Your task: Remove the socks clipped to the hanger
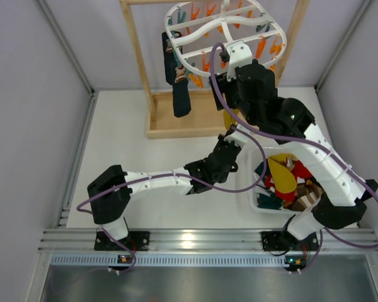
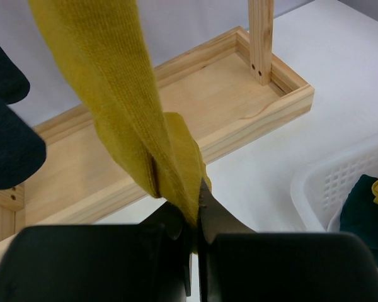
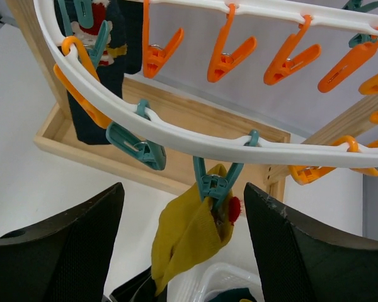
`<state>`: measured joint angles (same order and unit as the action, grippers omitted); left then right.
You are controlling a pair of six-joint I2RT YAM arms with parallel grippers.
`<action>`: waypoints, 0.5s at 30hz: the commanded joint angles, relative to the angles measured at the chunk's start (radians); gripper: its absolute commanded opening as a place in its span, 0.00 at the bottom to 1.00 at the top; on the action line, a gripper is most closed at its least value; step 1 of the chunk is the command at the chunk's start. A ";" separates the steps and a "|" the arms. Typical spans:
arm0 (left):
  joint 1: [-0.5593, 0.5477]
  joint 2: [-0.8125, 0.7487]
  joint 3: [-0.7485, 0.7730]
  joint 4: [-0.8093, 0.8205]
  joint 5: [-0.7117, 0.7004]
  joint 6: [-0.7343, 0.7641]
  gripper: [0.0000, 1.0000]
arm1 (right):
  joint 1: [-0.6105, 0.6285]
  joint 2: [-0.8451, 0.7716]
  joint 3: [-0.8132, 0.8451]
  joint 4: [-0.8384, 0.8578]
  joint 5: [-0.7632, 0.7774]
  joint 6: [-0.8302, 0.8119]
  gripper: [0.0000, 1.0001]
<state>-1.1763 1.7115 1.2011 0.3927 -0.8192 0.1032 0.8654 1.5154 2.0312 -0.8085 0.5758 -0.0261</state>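
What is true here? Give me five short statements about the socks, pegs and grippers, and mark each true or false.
The left gripper, jaws shut, grips the mustard yellow fabric sock. True.
An orange plastic peg holds that sock up. False: a teal plastic peg clips it to the white plastic lattice hanger.
The right gripper has its jaws open on either side of that peg. True.
The white plastic basket is empty. False: socks lie in it.
Only the yellow sock hangs there. False: a dark navy sock hangs too.
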 commanded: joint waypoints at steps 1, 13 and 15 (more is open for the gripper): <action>-0.009 0.016 0.048 0.014 0.008 -0.008 0.00 | -0.012 0.009 0.044 0.005 0.038 -0.012 0.73; -0.026 0.017 0.064 0.014 0.020 -0.005 0.00 | -0.049 0.103 0.090 0.035 0.001 -0.012 0.64; -0.028 0.020 0.069 0.014 0.022 0.000 0.00 | -0.051 0.115 0.113 0.029 -0.008 -0.009 0.63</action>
<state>-1.1942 1.7267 1.2251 0.3870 -0.8040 0.1032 0.8230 1.6154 2.0789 -0.8074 0.5793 -0.0273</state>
